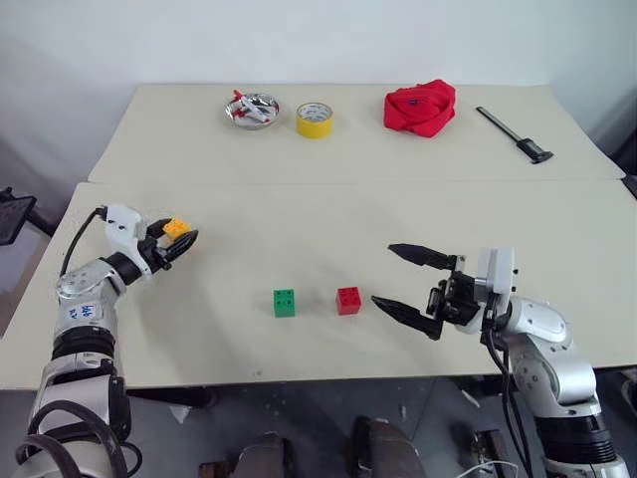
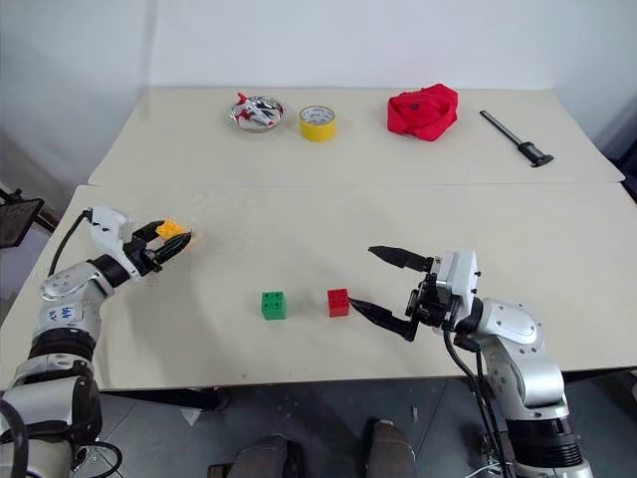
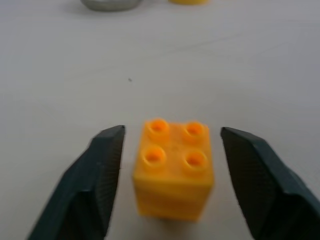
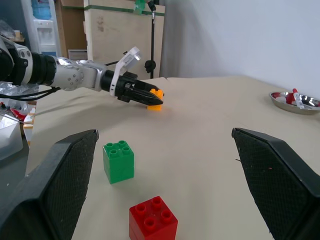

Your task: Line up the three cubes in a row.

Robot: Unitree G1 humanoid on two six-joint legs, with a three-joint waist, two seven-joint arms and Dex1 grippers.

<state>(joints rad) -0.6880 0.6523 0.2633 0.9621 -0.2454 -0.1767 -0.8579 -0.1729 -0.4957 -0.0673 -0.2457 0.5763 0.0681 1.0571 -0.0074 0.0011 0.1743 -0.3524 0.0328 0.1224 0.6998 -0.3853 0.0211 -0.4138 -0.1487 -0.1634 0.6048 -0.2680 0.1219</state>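
Cubes are lying in two places on the near table (image 1: 299, 214): the green cube (image 1: 284, 303) and the red cube (image 1: 348, 300) are sitting side by side near the front edge, close together with a small gap between them, already forming the start of a row. That pair is looking done, by my judgement; the third piece is what is left.

Just right of the red cube, the right gripper (image 1: 408, 284) is hovering with its jaws spread wide and nothing between them, pointing toward the red cube but not touching it.

Farther back and well off to the left, the orange-yellow cube (image 3: 174, 169) is sitting upright between the fingers of the left gripper (image 1: 179, 237). In the left wrist view a gap is showing on each side of the block, so the jaws are flanking it, not yet clamping it. It is resting well apart from the other two and needing to be carried over beside the green cube.

Beyond, on the far table, a steel dish (image 1: 252, 110), a yellow tape roll (image 1: 315, 119) and a red cloth bundle (image 1: 420, 107) are lying untouched.
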